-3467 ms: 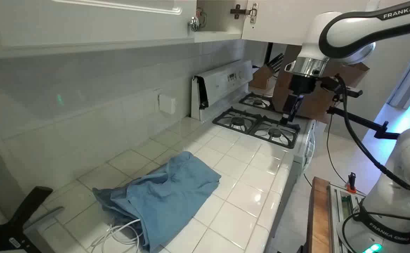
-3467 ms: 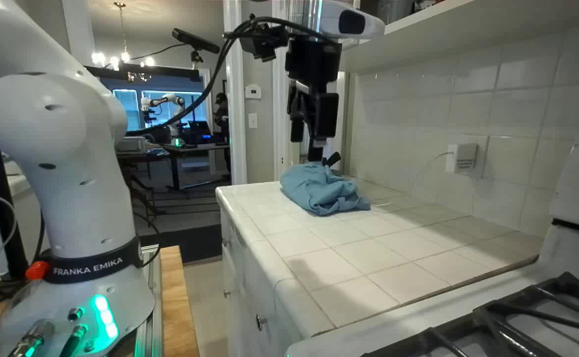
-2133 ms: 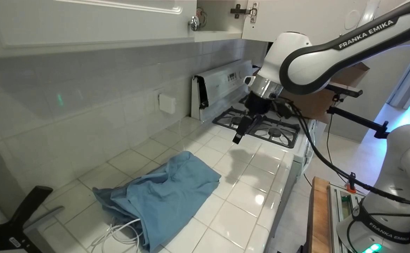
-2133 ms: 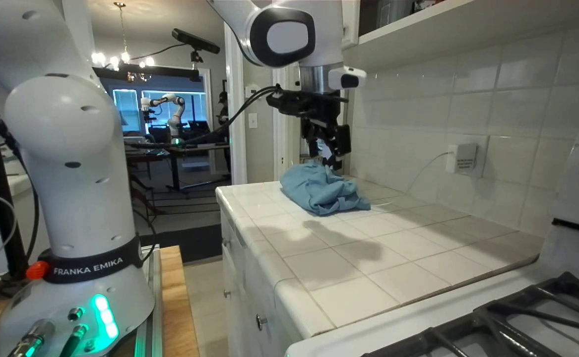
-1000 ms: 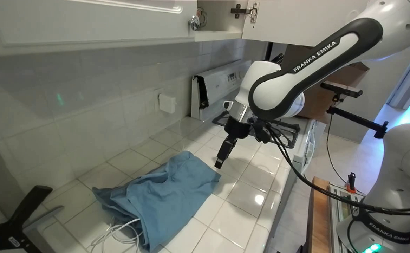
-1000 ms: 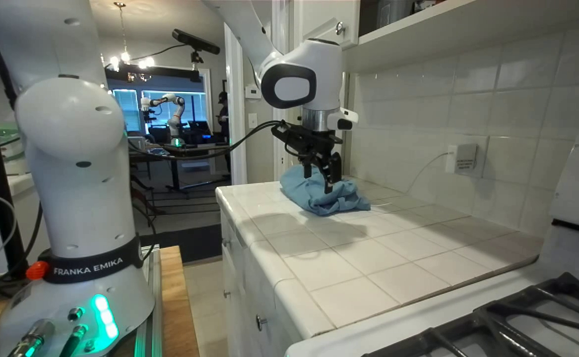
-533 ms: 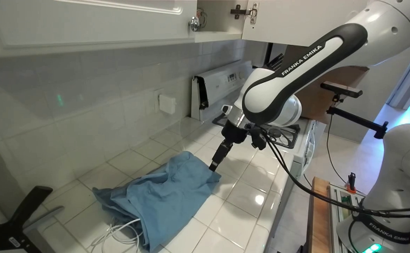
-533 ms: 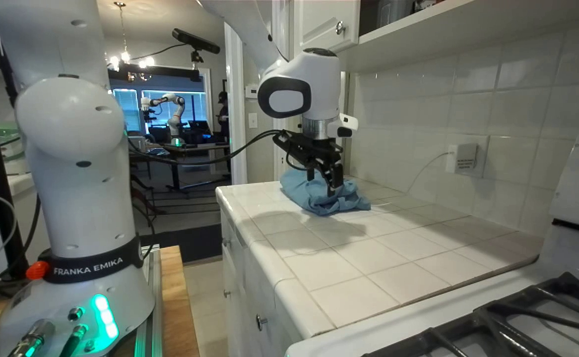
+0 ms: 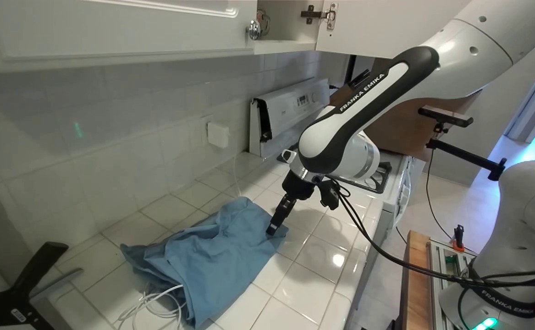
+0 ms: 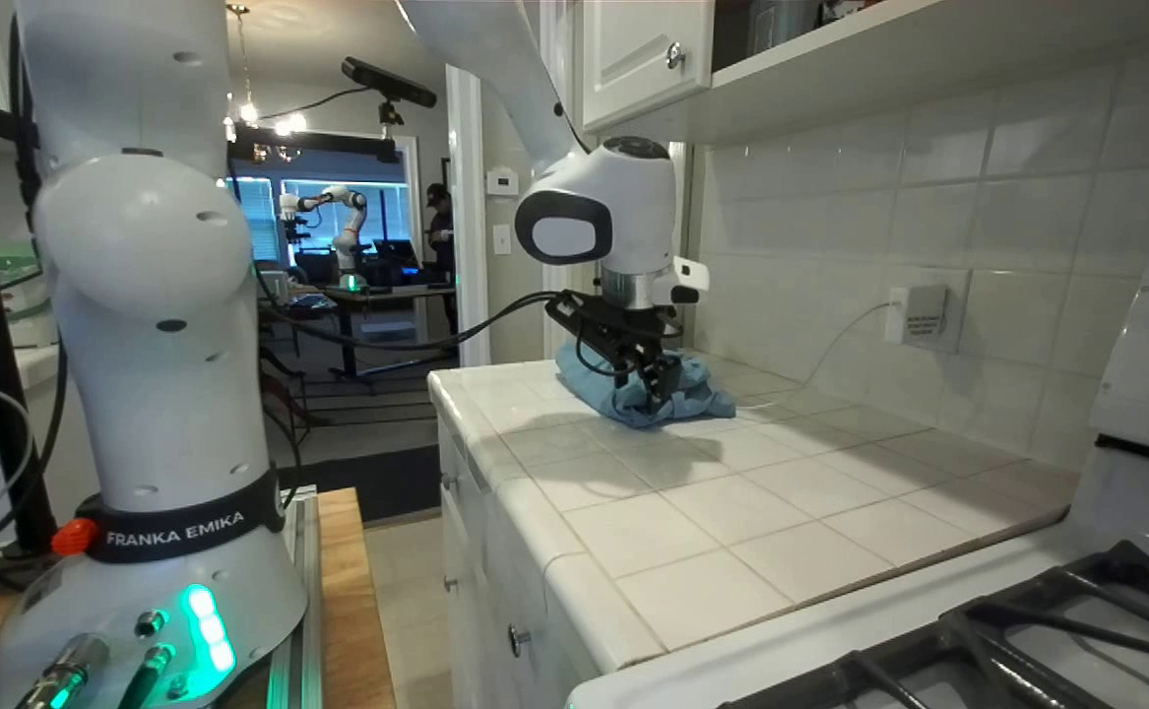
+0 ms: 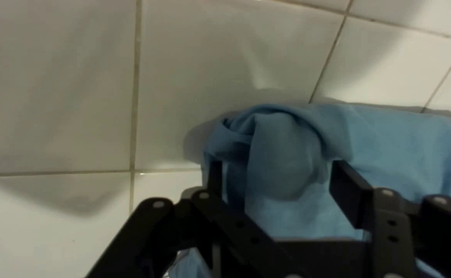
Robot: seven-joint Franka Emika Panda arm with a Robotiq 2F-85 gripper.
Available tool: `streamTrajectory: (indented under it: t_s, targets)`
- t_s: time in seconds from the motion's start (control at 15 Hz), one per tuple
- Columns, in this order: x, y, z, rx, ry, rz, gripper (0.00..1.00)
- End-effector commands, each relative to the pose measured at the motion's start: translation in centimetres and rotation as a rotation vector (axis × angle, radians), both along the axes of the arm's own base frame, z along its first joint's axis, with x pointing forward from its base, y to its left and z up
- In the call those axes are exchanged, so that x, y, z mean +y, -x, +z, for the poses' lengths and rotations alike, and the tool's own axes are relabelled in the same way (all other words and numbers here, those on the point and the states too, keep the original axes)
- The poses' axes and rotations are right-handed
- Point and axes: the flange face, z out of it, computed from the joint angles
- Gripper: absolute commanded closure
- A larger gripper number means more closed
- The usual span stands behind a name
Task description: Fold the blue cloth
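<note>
The blue cloth (image 9: 221,256) lies rumpled and partly folded over itself on the white tiled counter. It also shows in an exterior view (image 10: 584,382). My gripper (image 9: 272,230) points down at the cloth's corner on the stove side, low against the fabric. In the wrist view, my gripper (image 11: 277,166) is open, with its fingers (image 11: 351,193) wide apart. A raised, rounded fold of the cloth (image 11: 287,154) shows between the fingers, which are not closed on it. Whether the fingertips touch the cloth, I cannot tell.
A white coiled cable (image 9: 152,305) lies at the cloth's near end. A black clamp-like tool (image 9: 15,293) is at the left. A stove with black grates (image 10: 1056,630) adjoins the counter. A tiled wall with a white plug (image 9: 217,135) runs behind; cabinets (image 9: 111,32) hang above.
My gripper has moved from above the stove side toward the cloth, and lowered onto its corner. In the last half second it sank slightly further. The cloth has not visibly moved.
</note>
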Motion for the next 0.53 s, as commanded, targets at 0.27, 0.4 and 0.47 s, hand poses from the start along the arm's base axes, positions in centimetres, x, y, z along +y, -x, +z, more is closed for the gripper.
streamTrajectory:
  t_s: [0.27,0.4,0.47]
  targets:
    - [0.7,-1.2,-3.0,0.023,-0.035,0.04,0.84]
    - [0.4,-1.2,-2.9,0.025,-0.02,0.042,0.46]
    - [0.3,-1.3,-2.6,0.021,-0.015,0.041,0.46]
